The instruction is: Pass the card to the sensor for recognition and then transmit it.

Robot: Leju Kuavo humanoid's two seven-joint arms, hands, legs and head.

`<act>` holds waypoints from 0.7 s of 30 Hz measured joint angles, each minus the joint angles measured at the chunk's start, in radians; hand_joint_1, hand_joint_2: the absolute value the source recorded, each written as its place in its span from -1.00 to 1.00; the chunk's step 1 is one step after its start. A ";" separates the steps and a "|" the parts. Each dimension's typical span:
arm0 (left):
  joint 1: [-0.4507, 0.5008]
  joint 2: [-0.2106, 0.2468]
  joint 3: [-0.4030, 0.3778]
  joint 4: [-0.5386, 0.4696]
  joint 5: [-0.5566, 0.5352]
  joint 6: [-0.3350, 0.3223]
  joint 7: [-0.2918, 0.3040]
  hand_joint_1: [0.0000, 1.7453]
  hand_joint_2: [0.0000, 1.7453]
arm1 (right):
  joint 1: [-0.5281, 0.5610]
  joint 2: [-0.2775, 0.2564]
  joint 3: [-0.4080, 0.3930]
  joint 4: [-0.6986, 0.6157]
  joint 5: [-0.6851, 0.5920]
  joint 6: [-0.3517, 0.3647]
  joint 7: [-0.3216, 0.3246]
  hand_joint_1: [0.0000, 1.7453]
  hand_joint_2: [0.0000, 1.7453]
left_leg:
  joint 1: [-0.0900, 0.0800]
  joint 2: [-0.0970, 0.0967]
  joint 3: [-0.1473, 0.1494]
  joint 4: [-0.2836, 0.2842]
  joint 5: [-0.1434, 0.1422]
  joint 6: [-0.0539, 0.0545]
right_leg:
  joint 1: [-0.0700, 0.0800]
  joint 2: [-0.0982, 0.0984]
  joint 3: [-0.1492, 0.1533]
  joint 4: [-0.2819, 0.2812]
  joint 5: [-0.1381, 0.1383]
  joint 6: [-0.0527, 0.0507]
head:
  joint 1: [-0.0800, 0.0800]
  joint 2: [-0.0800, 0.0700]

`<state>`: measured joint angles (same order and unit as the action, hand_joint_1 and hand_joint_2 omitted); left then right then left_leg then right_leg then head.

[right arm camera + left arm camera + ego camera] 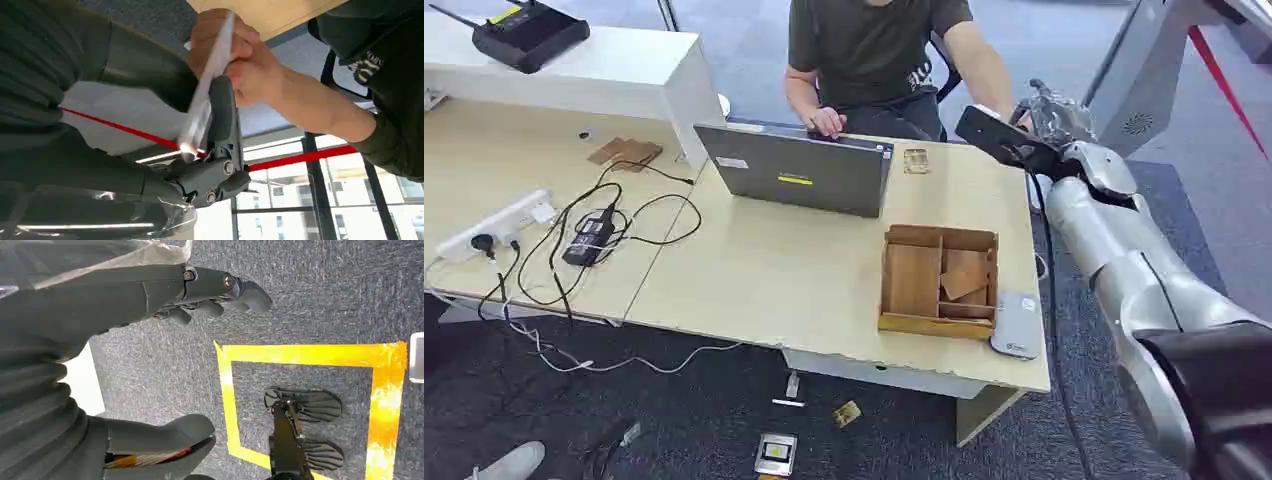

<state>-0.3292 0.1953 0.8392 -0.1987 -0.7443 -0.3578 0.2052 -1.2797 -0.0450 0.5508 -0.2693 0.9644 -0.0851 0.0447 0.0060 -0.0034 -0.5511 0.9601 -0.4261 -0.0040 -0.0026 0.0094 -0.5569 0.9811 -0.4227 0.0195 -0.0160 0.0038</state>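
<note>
Fingers (222, 107) of the right hand (1034, 135) pinch the card (207, 87) against the thick thumb, holding it edge-on out past the desk's (774, 270) far right corner, where a person's hand (240, 55) has closed on its other end. I judge the card thin, light, stiff and rather slick: best held flat across its faces near one short edge, leaving the far end free for the taker, and with little squeeze, since it could slide or flex. The left hand (150, 340) hangs over the carpet with fingers apart and nothing in them. A wooden tray (939, 280) sits near the desk's front right corner beside a grey sensor (1017, 325).
</note>
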 joint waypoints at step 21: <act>0.060 0.027 0.047 0.000 0.036 0.004 -0.054 -1.00 1.00 | 0.065 -0.221 -0.128 -0.119 -0.127 0.204 -0.346 1.00 1.00 | 0.000 0.000 0.000 0.000 0.000 0.000 | 0.000 0.000 0.000 -0.001 0.000 0.000 | 0.001 0.000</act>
<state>-0.2696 0.2228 0.8858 -0.1987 -0.7084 -0.3536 0.1511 -1.2145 -0.2656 0.4231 -0.3888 0.8377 0.1192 -0.3010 0.0056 -0.0038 -0.5510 0.9605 -0.4265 -0.0035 -0.0031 0.0094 -0.5565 0.9799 -0.4225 0.0197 -0.0153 0.0038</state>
